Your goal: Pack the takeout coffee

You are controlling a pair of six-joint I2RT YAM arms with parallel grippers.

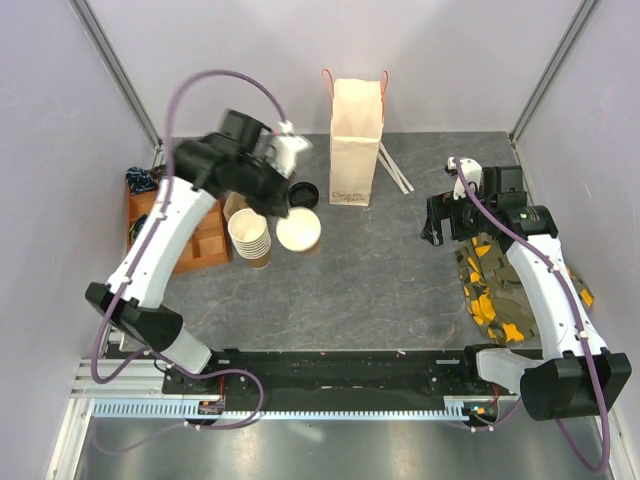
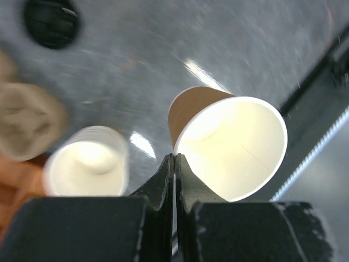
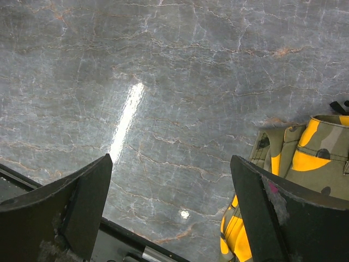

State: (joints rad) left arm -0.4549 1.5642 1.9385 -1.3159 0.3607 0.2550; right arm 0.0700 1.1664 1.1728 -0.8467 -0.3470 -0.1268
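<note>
step: cup prep, not yet lidded | left gripper (image 2: 173,164) pinching lidless cup (image 2: 234,147) by its rim | right gripper (image 3: 170,160) spread, near right edge of counter (image 3: 163,82) | next: fit black lid (image 2: 50,22)

Table (image 1: 380,270) is grey with whitish marble veins. Bag (image 1: 356,140) at 12 o'clock: tan, brown print. Lone cup (image 1: 298,229) and cup stack (image 1: 250,235) are tan-brown outside, cream inside. Lid (image 1: 305,193) black. Cloth (image 1: 495,295) at 4 o'clock: olive camo, orange-yellow patches.
</note>
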